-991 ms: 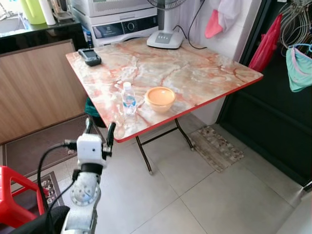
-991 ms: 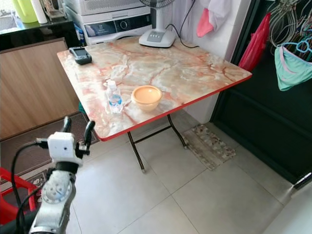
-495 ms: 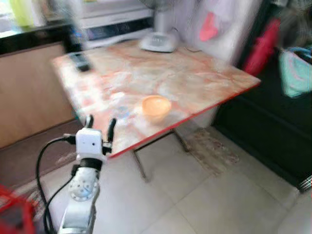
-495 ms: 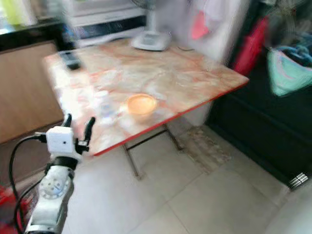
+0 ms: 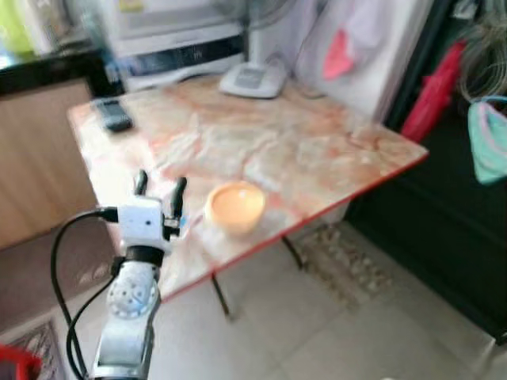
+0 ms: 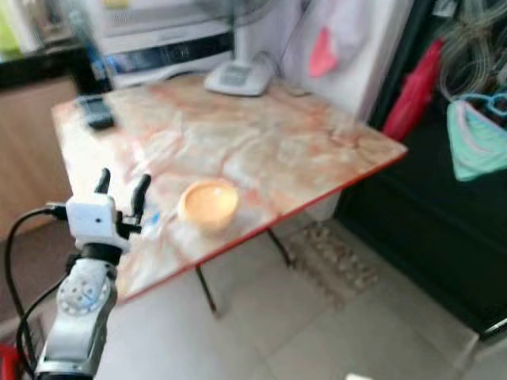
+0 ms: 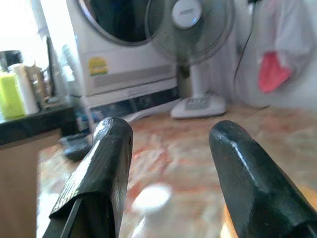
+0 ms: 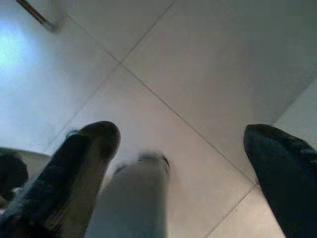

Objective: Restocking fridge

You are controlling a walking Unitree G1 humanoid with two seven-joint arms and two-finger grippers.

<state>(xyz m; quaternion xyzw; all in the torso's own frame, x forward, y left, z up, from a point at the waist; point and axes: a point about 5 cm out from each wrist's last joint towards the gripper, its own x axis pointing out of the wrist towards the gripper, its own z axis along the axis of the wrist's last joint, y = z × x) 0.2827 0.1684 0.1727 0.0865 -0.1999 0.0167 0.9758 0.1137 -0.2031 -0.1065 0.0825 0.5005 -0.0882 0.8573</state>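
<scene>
Honestly this restock looks like it's barely started. The left claw [image 5: 160,188] is raised in front of the near edge of the table [image 5: 317,134], its two fingers spread wide with nothing between them. The water bottle [image 7: 148,198] sits right ahead of it on the table, visible through the gap between the fingers in the left wrist view, not touched yet as far as I can tell. From the head view the bottle is mostly tucked behind the claw, just beside the orange bowl [image 5: 234,207]. So my read: the pick hasn't happened, and grabbing the bottle, carrying it off and putting it in a fridge are all left to do. I can't make out a fridge anywhere here. The right claw [image 8: 188,168] hangs down over the tiled floor [image 8: 208,64], fingers wide apart, holding nothing. The table is a marble-pattern folding one with a red edge; at its far side there's a dark remote-like gadget [image 5: 116,116] and the base of a standing fan [image 5: 252,78]. Behind it is a white washing machine [image 7: 129,54], clothes hang on the right [image 5: 489,138], and a patterned mat [image 5: 348,265] lies on the floor under the table's far corner. The whole view is a bit blurry.
</scene>
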